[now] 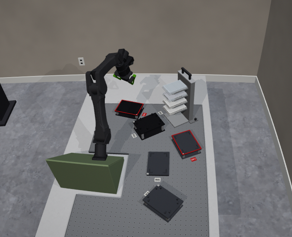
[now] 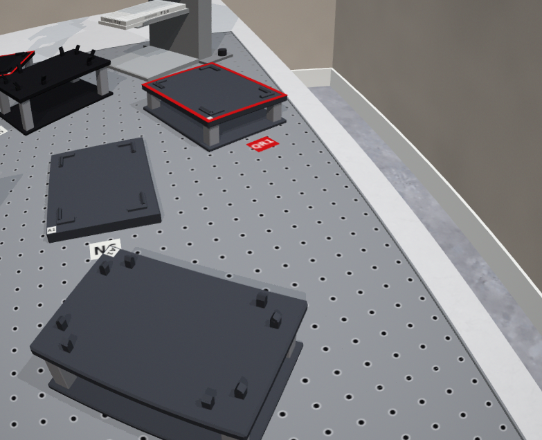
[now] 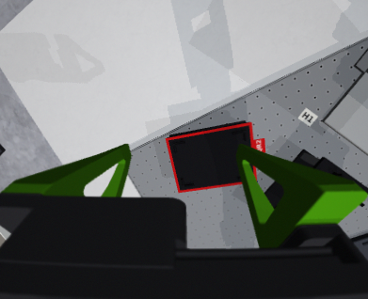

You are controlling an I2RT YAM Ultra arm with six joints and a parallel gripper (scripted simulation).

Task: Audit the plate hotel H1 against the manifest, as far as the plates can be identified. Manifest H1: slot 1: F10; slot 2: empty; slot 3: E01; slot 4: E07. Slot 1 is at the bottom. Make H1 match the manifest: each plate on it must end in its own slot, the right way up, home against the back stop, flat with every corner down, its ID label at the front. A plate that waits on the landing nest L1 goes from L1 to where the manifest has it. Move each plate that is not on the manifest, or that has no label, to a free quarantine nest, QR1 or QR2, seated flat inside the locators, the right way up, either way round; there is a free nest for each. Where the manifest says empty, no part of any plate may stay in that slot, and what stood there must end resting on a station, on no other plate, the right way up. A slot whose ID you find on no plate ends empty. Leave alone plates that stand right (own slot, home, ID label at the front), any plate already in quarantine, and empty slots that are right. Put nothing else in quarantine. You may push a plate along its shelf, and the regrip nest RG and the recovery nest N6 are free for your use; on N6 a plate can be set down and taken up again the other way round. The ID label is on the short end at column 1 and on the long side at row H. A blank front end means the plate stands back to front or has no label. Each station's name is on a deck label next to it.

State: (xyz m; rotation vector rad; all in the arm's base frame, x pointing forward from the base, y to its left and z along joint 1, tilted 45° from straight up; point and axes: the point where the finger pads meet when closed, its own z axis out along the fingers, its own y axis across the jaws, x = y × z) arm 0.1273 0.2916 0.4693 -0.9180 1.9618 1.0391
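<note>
Arm raised high, green fingers spread wide and gripping nothing, above the red-rimmed QR2 nest [image 3: 211, 156].

Here's the gripper [image 1: 124, 78] hanging up near the back edge of the surface [image 1: 140, 216], jaws fully apart, the QR2 nest showing bare between them in the wrist view. Over to the right stands the plate hotel H1 [image 1: 191, 101] with four pale plates stacked in its slots; the bottom plate [image 2: 142, 14] shows a label on its side, too small to read for sure. The QR1 nest [image 2: 242, 109] sits bare in front of the hotel, the RG nest [image 2: 52, 70] to its left, the flat N6 nest [image 2: 100, 189] nearer, and the pegged landing nest [image 2: 166, 331] nearest of all, carrying nothing.
</note>
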